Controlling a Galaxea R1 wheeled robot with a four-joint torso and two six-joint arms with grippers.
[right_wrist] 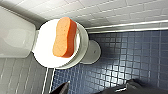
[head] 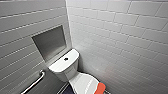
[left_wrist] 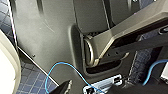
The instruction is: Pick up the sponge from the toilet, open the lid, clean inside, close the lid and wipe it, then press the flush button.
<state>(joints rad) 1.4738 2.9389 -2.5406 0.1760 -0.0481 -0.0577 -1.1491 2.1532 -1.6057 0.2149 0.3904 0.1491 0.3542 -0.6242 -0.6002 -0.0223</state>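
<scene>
sponge: on the closed lid, lower edge of head frame, right of middle
long axis: across the lid
right gripper: jaws apart, empty, well clear of sponge
nearer arm: right, likely

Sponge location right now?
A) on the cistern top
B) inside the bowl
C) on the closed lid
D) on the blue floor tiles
C: the right wrist view shows the sponge lying flat on the closed white lid, not on the cistern or the floor.
</scene>
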